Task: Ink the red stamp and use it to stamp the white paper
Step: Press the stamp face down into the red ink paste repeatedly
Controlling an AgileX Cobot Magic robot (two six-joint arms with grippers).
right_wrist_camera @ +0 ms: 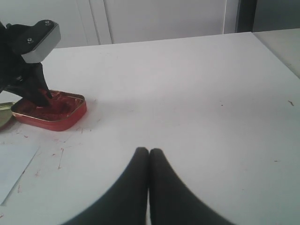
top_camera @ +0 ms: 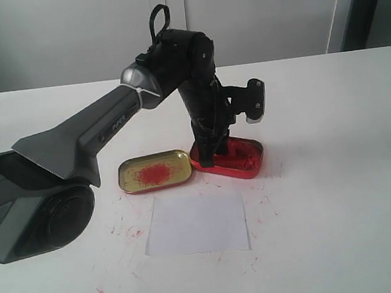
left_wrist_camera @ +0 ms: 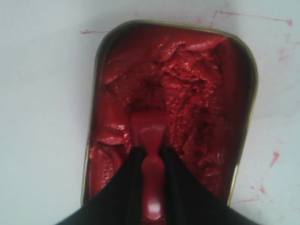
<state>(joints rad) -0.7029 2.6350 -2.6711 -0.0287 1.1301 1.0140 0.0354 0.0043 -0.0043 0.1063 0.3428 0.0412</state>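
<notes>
In the red ink tin point(top_camera: 244, 158) beneath it, the left gripper point(top_camera: 207, 153) stands pointed down with its black fingers clamped on the red stamp point(left_wrist_camera: 149, 133), the stamp's square base pressed into the wet, rumpled ink. Only the left wrist camera shows that grip: the fingers point(left_wrist_camera: 129, 183) pinch the narrow handle from both sides, and the stamp sits near the middle of the tin point(left_wrist_camera: 253, 93), between its brass-coloured rims. In the exterior view the stamp is hidden behind the gripper, but that camera alone takes in the whole layout: the gold lid point(top_camera: 132, 180), smeared red inside, lies open and just beside the gripper, touching the tin, while the white paper point(top_camera: 196, 223) lies flat near the gripper, apart from both tin and lid, with red flecks on the white table point(top_camera: 342, 208) around it. The left arm point(top_camera: 76, 141) carries grey lettering that reads "PiPER"; no other writing can be made out. The right gripper point(right_wrist_camera: 149, 152) appears only in its own wrist view, fingers pressed together on nothing, well above bare table; the tin point(right_wrist_camera: 51, 123) and the left gripper point(right_wrist_camera: 40, 96) lie well apart from it, with a corner of the paper point(right_wrist_camera: 11, 164) nearer.
</notes>
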